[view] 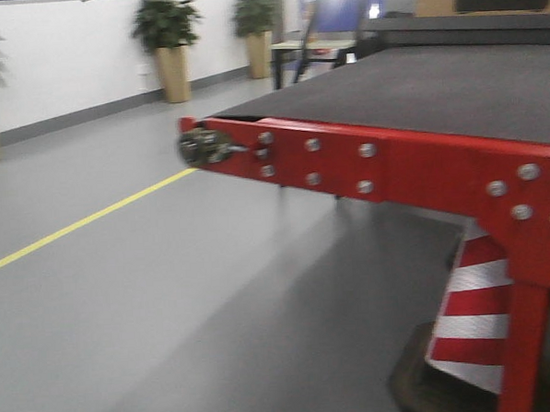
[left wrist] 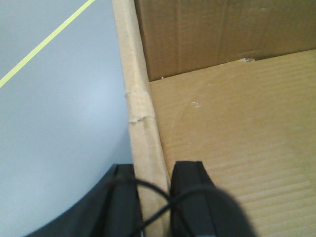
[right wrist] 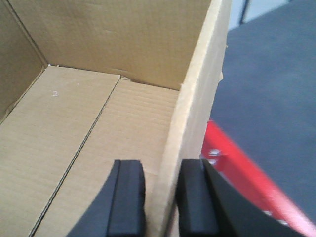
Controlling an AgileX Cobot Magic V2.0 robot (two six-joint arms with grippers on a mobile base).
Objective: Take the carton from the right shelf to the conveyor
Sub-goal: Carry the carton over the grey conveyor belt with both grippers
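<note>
1. Left wrist view: left gripper (left wrist: 154, 173) pinched across the left side wall of the carton (left wrist: 237, 148). One black finger (left wrist: 123, 202) outside the wall, the other inside, both against the cardboard, with only the wall's thickness between them.
2. Thin black cable (left wrist: 148, 190) looped across the front of that gripper and over the wall's edge.
3. Right wrist view: right gripper (right wrist: 162, 173) clamped the same way on the carton's right side wall. One finger inside, one outside, nearly closed on the board.
4. Carton open at the top. Bare corrugated bottom and a flap seam visible inside. Gripped by both side walls between the two grippers.
5. To the carton's right and lower down: the conveyor, with its red frame (right wrist: 239, 168) just beside the gripped wall and its dark belt (right wrist: 266, 89) beyond.
6. To the carton's left and lower down: grey floor (left wrist: 64, 123) with a yellow line (left wrist: 44, 44) running diagonally.
7. Contact between the carton's underside and any surface: cannot tell from either wrist view.
8. Front view, blurred: near corner of the conveyor with bolted red side rail and dark belt stretching to the far right. Red-and-white traffic cone (view: 474, 315) under the frame at near right. Potted plants (view: 166, 27) along the far white wall.
</note>
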